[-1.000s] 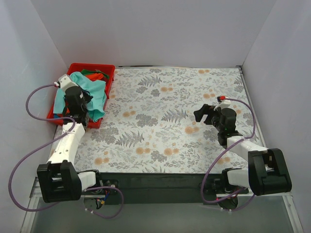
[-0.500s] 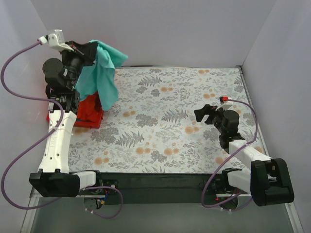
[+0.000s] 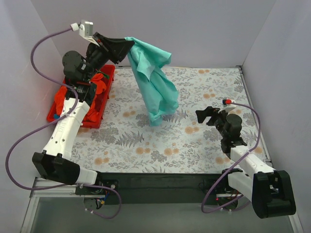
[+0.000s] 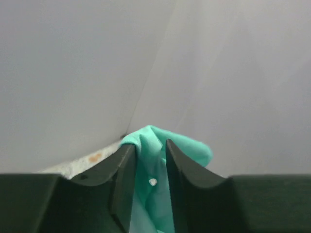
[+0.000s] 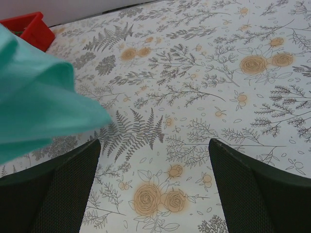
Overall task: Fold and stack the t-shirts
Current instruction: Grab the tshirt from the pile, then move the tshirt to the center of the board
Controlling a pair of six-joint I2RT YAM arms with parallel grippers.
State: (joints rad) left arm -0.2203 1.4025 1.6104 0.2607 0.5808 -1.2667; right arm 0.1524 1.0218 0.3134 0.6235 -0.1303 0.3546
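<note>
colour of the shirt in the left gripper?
Plain teal-mint green cloth t-shirt, clearest in the top external view.

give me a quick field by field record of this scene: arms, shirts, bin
left gripper: shut on the teal cloth t-shirt, held high above the table
shirt state: hangs bunched from one pinched spot; cannot tell whether its lower end touches the table
right gripper: open, empty, low over the floral-patterned table
red plastic bin: far left of the table, holds an orange-red t-shirt
folded stack: none visible
</note>
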